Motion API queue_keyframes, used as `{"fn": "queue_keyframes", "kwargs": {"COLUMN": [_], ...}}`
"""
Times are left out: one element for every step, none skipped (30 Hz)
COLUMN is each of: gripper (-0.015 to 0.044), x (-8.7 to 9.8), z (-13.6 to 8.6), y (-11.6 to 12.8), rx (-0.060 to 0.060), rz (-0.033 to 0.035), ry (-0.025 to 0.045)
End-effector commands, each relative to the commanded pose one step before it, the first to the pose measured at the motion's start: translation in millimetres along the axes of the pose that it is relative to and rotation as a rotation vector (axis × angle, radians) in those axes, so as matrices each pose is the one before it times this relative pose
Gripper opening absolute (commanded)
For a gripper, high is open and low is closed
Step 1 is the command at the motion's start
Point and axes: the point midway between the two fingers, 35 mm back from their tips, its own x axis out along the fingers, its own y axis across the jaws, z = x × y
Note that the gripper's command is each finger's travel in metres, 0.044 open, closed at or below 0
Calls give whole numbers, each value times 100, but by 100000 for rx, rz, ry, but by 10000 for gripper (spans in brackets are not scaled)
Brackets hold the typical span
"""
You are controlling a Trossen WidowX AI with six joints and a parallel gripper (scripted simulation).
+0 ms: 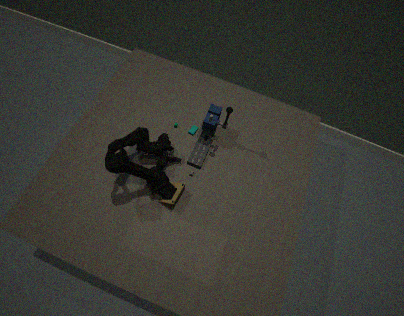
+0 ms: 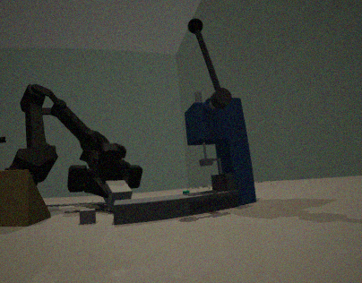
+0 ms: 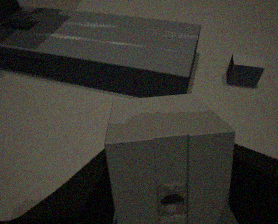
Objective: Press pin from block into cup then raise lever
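Small cube [image 1: 191, 174] [image 2: 87, 218] [image 3: 245, 76]: 8 o'clock of block, exterior view
Gripper [image 1: 177, 160] [image 2: 118, 193] [image 3: 160, 149]: closed on 1 block [image 2: 120, 187] [image 3: 145, 165]
Block: near press bed [image 1: 197, 155] [image 2: 171, 208] [image 3: 130, 45]'s end
Lever [image 1: 226, 119] [image 2: 208, 63]: raised, 1 o'clock of block

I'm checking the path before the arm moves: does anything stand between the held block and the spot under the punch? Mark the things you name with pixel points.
Nothing visible stands above the long grey press bed [image 1: 201, 150] [image 2: 171, 206] [image 3: 125, 42] between the pale grey block [image 2: 119, 189] [image 3: 145, 160] and the punch.
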Motion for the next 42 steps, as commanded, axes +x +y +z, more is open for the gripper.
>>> {"fn": "queue_keyframes", "kwargs": {"gripper": [0, 0, 0, 0, 0, 0, 0, 0, 26, 52, 79, 105, 131, 158, 184, 210, 236, 262, 289, 315, 341, 368, 394, 420, 440, 440, 440, 440, 440, 440, 440, 440, 440, 440, 440, 440, 440, 440, 440, 440, 440, 440], "x": [-35, 0, 0, 0, 0, 0, 0, 0, 0, 0, 0, 0, 0, 0, 0, 0, 0, 0, 0, 0, 0, 0, 0, 0, 0, 0, 0, 0, 0, 0, 0, 0, 0, 0, 0, 0, 0, 0, 0, 0, 0, 0], "z": [177, 0, 0, 0, 0, 0, 0, 0, 0, 0, 0, 0, 0, 0, 0, 0, 0, 0, 0, 0, 0, 0, 0, 0, 0, 0, 0, 0, 0, 0, 0, 0, 0, 0, 0, 0, 0, 0, 0, 0, 0, 0], "y": [22, 0, 0, 0, 0, 0, 0, 0, 0, 0, 0, 0, 0, 0, 0, 0, 0, 0, 0, 0, 0, 0, 0, 0, 0, 0, 0, 0, 0, 0, 0, 0, 0, 0, 0, 0, 0, 0, 0, 0, 0, 0], "rx": [565, 0, 0, 0, 0, 0, 0, 0, 0, 0, 0, 0, 0, 0, 0, 0, 0, 0, 0, 0, 0, 0, 0, 0, 0, 0, 0, 0, 0, 0, 0, 0, 0, 0, 0, 0, 0, 0, 0, 0, 0, 0], "rz": [147, 0, 0, 0, 0, 0, 0, 0, 0, 0, 0, 0, 0, 0, 0, 0, 0, 0, 0, 0, 0, 0, 0, 0, 0, 0, 0, 0, 0, 0, 0, 0, 0, 0, 0, 0, 0, 0, 0, 0, 0, 0], "ry": [-1122, 0, 0, 0, 0, 0, 0, 0, 0, 0, 0, 0, 0, 0, 0, 0, 0, 0, 0, 0, 0, 0, 0, 0, 0, 0, 0, 0, 0, 0, 0, 0, 0, 0, 0, 0, 0, 0, 0, 0, 0, 0]}}
